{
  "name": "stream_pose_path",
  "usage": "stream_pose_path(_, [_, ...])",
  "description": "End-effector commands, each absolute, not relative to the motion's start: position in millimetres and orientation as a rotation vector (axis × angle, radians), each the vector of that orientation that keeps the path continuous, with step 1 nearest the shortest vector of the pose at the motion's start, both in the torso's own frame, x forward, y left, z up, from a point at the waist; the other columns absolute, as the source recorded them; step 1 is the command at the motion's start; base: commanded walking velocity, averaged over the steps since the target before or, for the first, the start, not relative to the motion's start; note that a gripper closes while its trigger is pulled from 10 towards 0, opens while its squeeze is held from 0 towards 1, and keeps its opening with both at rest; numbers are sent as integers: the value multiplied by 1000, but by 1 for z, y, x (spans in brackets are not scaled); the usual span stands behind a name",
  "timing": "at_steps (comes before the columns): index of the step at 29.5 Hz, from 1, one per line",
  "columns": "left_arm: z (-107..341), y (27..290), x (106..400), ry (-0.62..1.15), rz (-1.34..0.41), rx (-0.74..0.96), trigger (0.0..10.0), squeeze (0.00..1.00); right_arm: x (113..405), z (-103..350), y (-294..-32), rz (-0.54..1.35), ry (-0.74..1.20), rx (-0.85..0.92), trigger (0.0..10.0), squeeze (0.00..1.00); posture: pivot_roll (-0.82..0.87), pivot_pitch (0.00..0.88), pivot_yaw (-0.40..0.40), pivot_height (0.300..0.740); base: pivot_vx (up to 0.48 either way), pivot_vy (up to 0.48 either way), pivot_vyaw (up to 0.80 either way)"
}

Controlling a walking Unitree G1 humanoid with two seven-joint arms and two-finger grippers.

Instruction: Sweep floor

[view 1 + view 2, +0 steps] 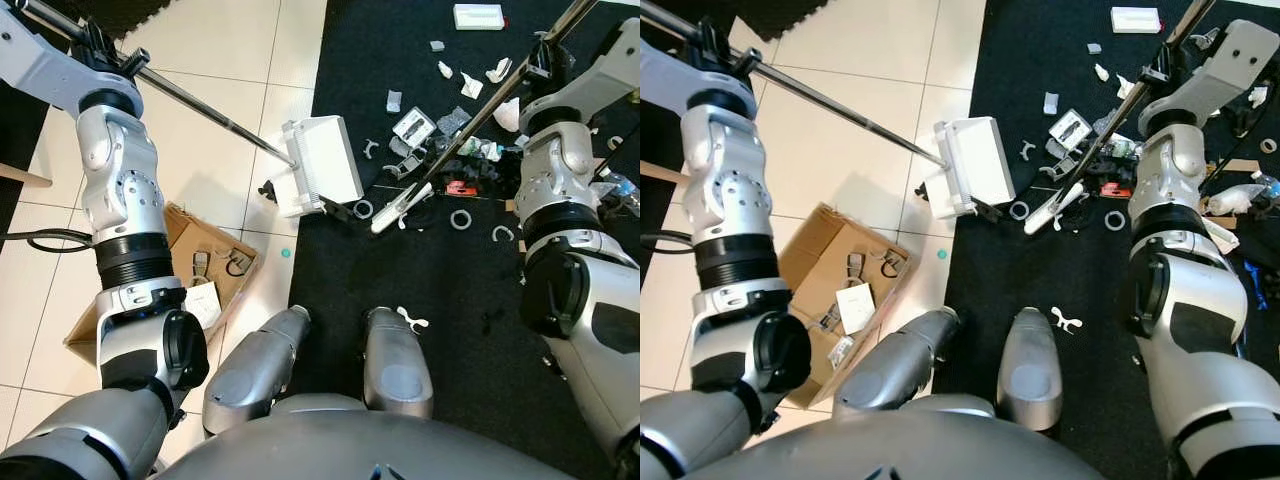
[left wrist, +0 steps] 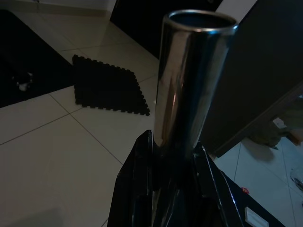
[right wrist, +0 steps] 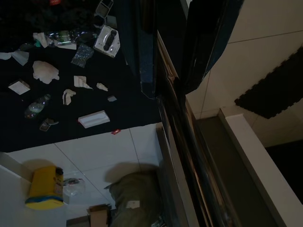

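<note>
My left gripper (image 1: 105,45) is shut on a long metal handle (image 2: 189,94) that slopes down to a white dustpan (image 1: 320,165). The dustpan stands at the edge of the black mat (image 1: 450,300). My right gripper (image 1: 545,52) is shut on the dark broom handle (image 3: 175,123), which runs down to the white broom head (image 1: 400,207) just right of the dustpan. Scattered litter (image 1: 440,125) lies on the mat beyond the broom head: paper scraps, small packages, plastic rings.
An open cardboard box (image 1: 200,270) with small items lies on the cream tiles by my left leg. My knees (image 1: 260,365) fill the near floor. A white scrap (image 1: 412,320) lies on the mat near my right knee. More clutter (image 1: 1240,200) sits at the right.
</note>
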State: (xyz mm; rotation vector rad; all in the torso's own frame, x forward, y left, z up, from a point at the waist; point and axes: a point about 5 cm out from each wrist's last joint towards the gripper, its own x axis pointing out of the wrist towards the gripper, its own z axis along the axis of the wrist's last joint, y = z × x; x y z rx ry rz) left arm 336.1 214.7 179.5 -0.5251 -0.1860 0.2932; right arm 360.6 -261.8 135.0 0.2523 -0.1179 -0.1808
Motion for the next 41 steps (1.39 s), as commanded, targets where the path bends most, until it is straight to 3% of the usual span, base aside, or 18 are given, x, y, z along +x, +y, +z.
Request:
stream_pose_path(1, [190, 215, 335, -250, 279, -535, 10000, 0, 361, 140, -265, -189, -135, 244, 10000, 0, -41, 76, -9, 740, 0, 0, 800])
stream_pose_path(41, [190, 214, 336, -249, 275, -539, 10000, 0, 361, 140, -265, -193, -133, 246, 10000, 0, -40, 77, -7, 740, 0, 0, 800])
